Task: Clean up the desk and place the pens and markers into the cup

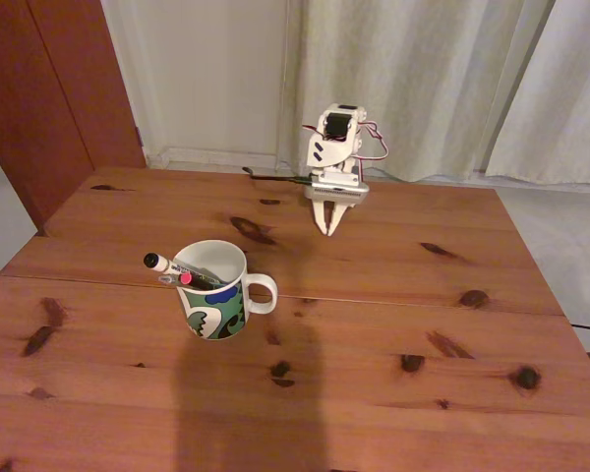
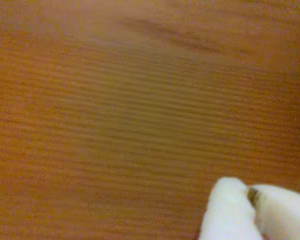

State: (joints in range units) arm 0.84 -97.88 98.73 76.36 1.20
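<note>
Fixed view | one cup [image 1: 216,295] | three pens and markers [image 1: 182,274] inside | fingers [image 1: 330,231] closed, empty

Knotty wood desk [image 1: 374,324] w/ glossy ceramic cup [image 1: 216,295]

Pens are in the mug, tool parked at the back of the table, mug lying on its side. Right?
Not quite: the mug stands upright, as the fixed view shows, with the pens leaning out over its rim. The rest holds: the tool is at the back of the table, tips together and pointing down.
</note>
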